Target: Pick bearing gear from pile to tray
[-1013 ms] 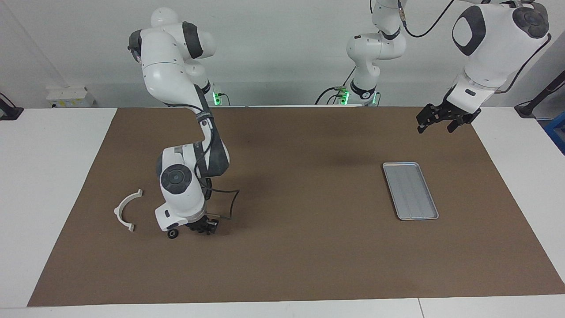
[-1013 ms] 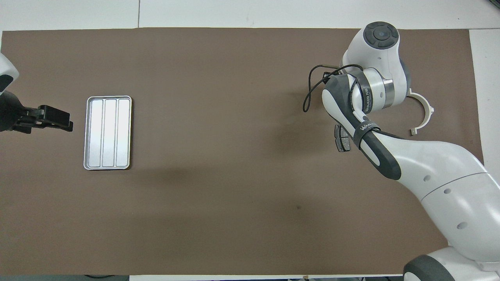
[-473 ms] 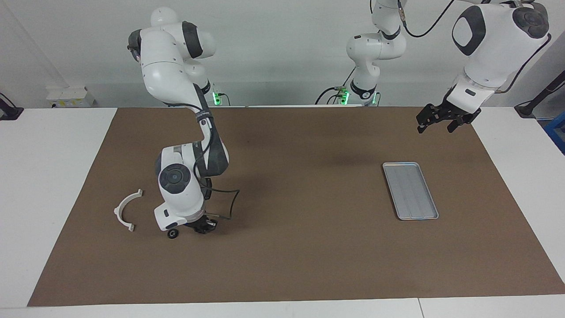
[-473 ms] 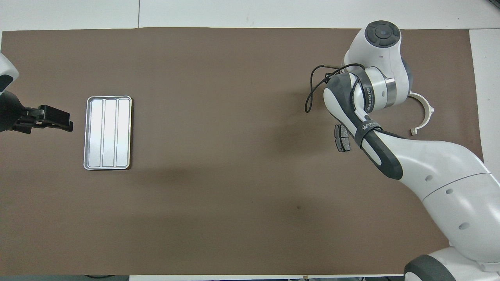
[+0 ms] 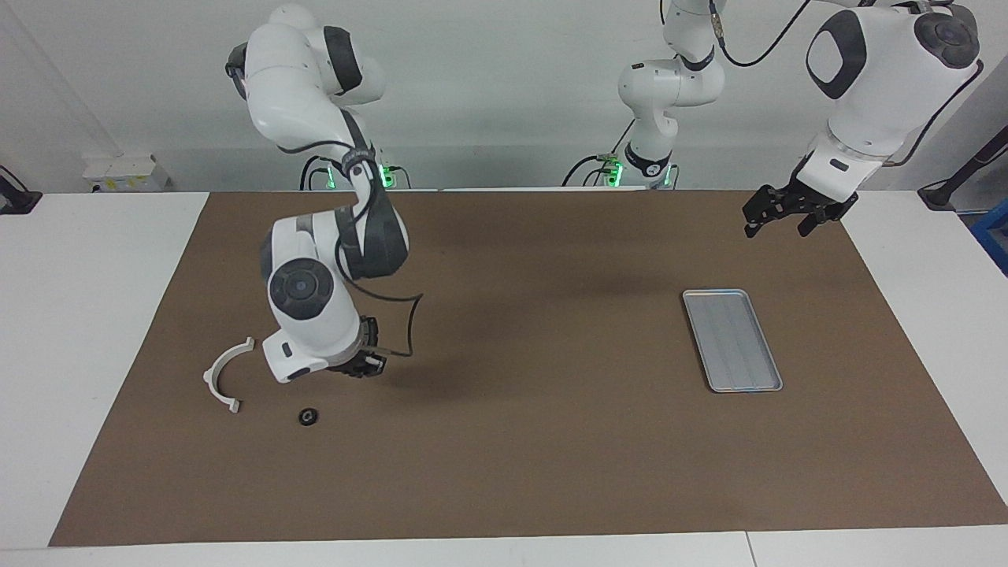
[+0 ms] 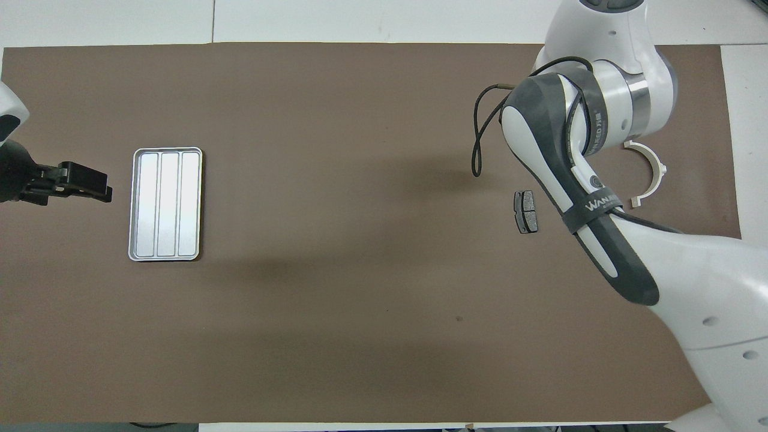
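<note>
The shallow ridged grey metal tray [image 5: 732,339] lies lengthwise toward the robots, near the wide-open, empty left hand [image 5: 778,217]. The shut right hand [image 5: 364,365] hangs over the brown bench mat [image 5: 535,441]; whether it holds anything I cannot tell. A small black ring [image 5: 307,416] lies just beside it.

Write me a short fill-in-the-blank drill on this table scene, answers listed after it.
1. The tray holds ____ parts.
2. The small black ring lies on the ____ mat, beside the white half-ring bracket.
3. The ____ gripper is raised above the mat near the ring, its jaws shut.
4. The left gripper waits in the air with its jaws ____.

Missing words: no; brown; right; open
</note>
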